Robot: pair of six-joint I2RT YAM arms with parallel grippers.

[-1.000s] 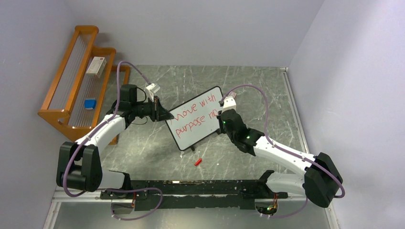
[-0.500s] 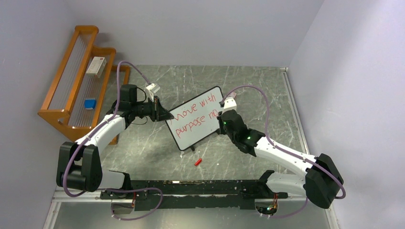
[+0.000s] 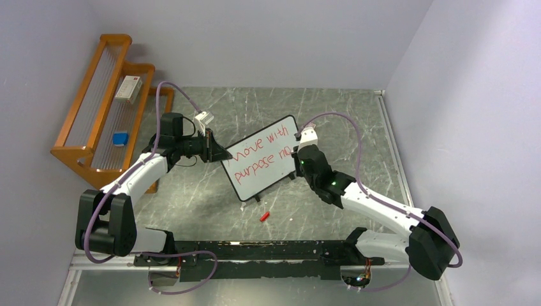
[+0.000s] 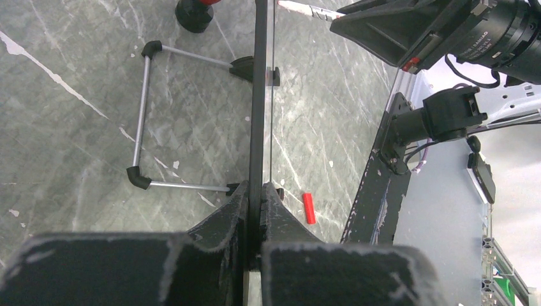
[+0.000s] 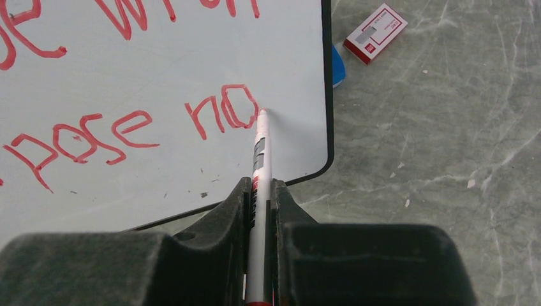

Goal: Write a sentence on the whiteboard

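left gripper (image 4: 255,191) clamps whiteboard (image 3: 261,167) edge | marker (image 5: 260,153) tip on face — near edge

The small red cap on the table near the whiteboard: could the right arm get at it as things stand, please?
Probably not yet. The red cap lies within likely range, but the right gripper is shut on the marker, its tip on the whiteboard.

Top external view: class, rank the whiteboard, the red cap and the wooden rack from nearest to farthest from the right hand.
1. whiteboard: just left of the right hand.
2. red cap: lower in the picture, slightly left.
3. wooden rack: far left, by the wall.
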